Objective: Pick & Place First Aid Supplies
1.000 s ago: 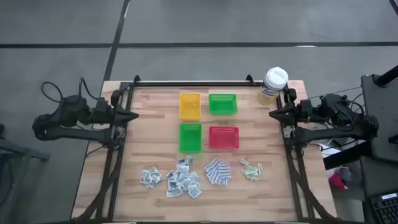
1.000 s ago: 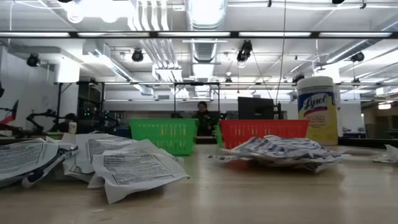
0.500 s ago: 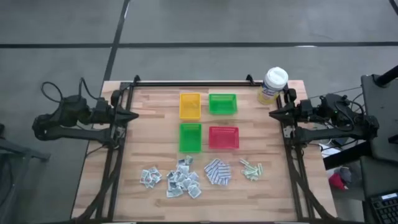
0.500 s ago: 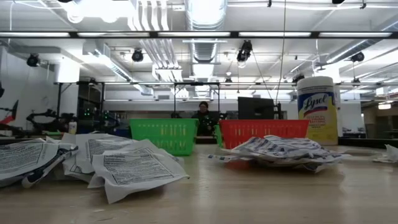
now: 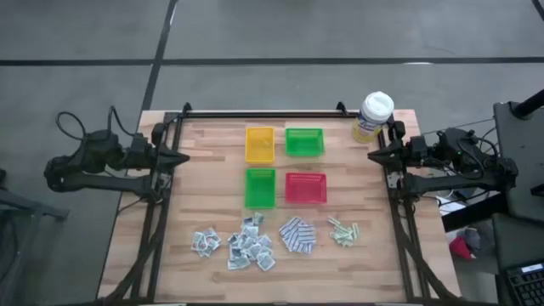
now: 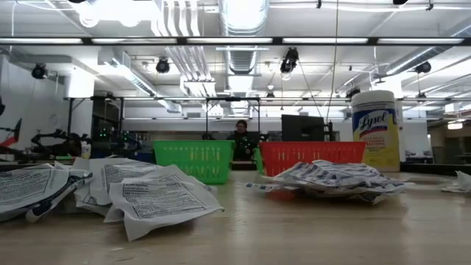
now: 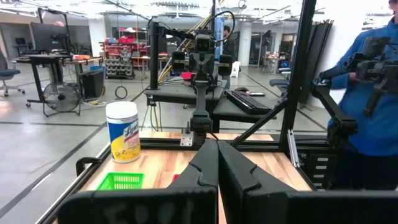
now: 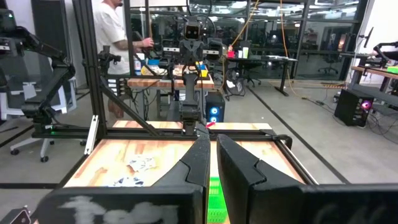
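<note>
Wooden planks cover the table (image 5: 212, 170), and both arms wait parked at its side edges, about level with the far row of trays. The left gripper (image 5: 181, 158) has its fingers pressed together and carries nothing. The right gripper (image 5: 374, 155) shows only a narrow slit between its fingers and is empty too.

From either gripper the first aid supplies lie toward the near edge and inward, in a row running left to right: white-grey sachets (image 5: 238, 245) at the left and centre, blue-and-white pads (image 5: 297, 235) next, pale green strips (image 5: 343, 230) at the right end. The sachets sit closer to the left gripper; the pads and strips closer to the right, so I judge each arm would serve its own end of the row.

Four trays, yellow (image 5: 260, 144), green (image 5: 304, 141), another green (image 5: 260, 187) and red (image 5: 305, 187), stand between the two grippers.
</note>
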Motion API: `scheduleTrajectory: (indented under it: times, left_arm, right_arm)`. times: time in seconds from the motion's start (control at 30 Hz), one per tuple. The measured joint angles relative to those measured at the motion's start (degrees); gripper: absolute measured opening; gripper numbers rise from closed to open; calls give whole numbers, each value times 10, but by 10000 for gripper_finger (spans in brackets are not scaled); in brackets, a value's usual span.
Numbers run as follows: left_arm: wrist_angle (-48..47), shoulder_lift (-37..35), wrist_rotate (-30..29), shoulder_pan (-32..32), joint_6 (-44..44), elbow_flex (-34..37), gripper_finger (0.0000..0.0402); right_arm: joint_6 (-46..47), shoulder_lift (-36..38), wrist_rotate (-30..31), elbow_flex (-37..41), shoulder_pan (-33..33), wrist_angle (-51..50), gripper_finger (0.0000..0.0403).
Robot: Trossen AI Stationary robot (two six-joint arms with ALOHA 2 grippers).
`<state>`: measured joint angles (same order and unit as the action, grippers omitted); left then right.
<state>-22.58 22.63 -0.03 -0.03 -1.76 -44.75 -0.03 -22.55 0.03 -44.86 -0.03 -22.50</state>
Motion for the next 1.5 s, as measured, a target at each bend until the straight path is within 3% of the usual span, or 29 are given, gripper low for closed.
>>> scheduleTrajectory:
  times: [1.2,1.33,1.5]
  left_arm:
    - [0,0,0,0,0,0,0]
    - [1,3,0,0,-4,0,0]
    - [0,18,0,0,-71,10,0]
  right_arm:
    - [9,0,0,0,0,7,29]
    - [36,0,0,0,0,-23,29]
    - [65,-1,0,0,0,-106,29]
